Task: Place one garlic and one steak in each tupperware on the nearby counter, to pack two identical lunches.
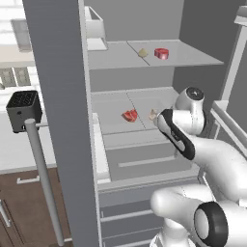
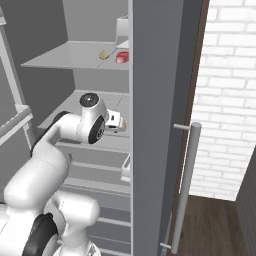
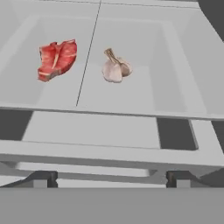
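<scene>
Hand view: spread hand (image 3: 109, 179) empty at shelf (image 3: 131, 94) edge, steak (image 3: 57, 59) and garlic (image 3: 114, 68) apart beyond.

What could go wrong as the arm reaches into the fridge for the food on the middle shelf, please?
The open gripper sits low, near the shelf's front edge, and could strike it. The garlic is rounded and could roll away when pinched. The steak lies close beside it and could get nudged.

An open grey fridge door (image 1: 58, 120) carries a long bar handle (image 1: 43, 181). A black toaster (image 1: 23, 110) sits beyond it. A white brick wall (image 2: 227, 95) stands above a wooden floor (image 2: 210, 227).
</scene>
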